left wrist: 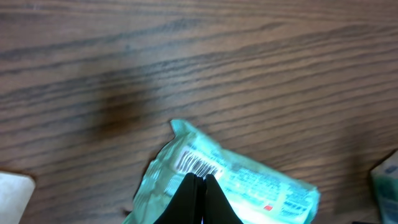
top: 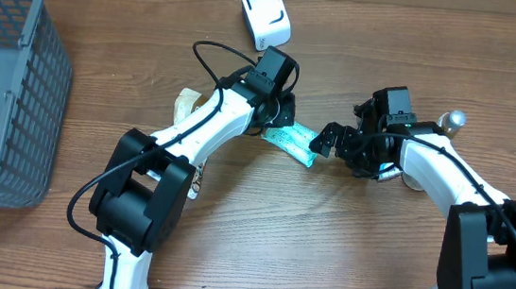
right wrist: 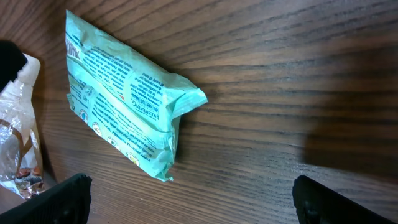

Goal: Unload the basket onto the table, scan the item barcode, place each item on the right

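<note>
Okay so at this point I had the left gripper fully shut but empty above the teal packet, with the two black fingers pressed together right below the barcode in the wrist view. The barcode faced the left wrist cam, black bars on a white patch, but it was too blurry for me to read any digits. The packet sat mid-counter between the two arms, resting on the wood. From the right wrist cam I could see the same upper face, covered in blocks of dark small print, none of it legible to me, and no brand I could make out. The right gripper hung wide open just beside the packet, holding nothing. The white scanner lay near the far edge, and the grey basket sat off to the left.
</note>
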`<state>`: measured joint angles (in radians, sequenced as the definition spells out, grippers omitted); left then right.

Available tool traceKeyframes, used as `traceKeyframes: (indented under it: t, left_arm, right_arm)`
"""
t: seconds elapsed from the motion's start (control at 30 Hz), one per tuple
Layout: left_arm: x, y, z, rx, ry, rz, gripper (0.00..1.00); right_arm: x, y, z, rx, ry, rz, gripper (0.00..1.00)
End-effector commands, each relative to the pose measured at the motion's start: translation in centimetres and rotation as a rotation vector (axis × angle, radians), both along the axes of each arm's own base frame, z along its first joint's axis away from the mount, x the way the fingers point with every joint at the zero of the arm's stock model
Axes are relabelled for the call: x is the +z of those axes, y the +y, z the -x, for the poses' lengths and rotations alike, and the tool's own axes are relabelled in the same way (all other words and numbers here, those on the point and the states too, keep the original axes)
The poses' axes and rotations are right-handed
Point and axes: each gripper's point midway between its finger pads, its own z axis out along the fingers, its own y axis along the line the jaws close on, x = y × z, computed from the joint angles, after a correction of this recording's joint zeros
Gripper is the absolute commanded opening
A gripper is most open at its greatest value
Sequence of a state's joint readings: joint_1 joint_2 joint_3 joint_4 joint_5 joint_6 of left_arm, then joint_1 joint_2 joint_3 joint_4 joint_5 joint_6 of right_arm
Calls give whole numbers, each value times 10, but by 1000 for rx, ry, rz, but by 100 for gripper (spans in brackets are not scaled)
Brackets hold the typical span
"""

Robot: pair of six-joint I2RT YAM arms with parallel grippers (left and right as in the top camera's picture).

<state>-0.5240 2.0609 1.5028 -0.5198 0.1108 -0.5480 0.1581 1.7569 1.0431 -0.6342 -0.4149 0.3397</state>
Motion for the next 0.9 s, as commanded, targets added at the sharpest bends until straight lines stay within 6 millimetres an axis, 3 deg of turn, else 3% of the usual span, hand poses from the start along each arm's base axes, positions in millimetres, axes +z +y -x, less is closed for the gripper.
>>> traceKeyframes:
  t: [0.0, 0.63, 0.87]
  left_arm:
    - [-6, -7, 2, -3, 9, 24, 4]
    - [-47, -13, 18, -40, 98, -11, 4]
    - [-50, -9, 23, -37, 123, -28, 4]
  right_arm:
    - [8, 3, -1, 13, -32, -9, 100]
    - [9, 3, -4, 7, -43, -13, 96]
    - [12, 10, -7, 16, -58, -47, 96]
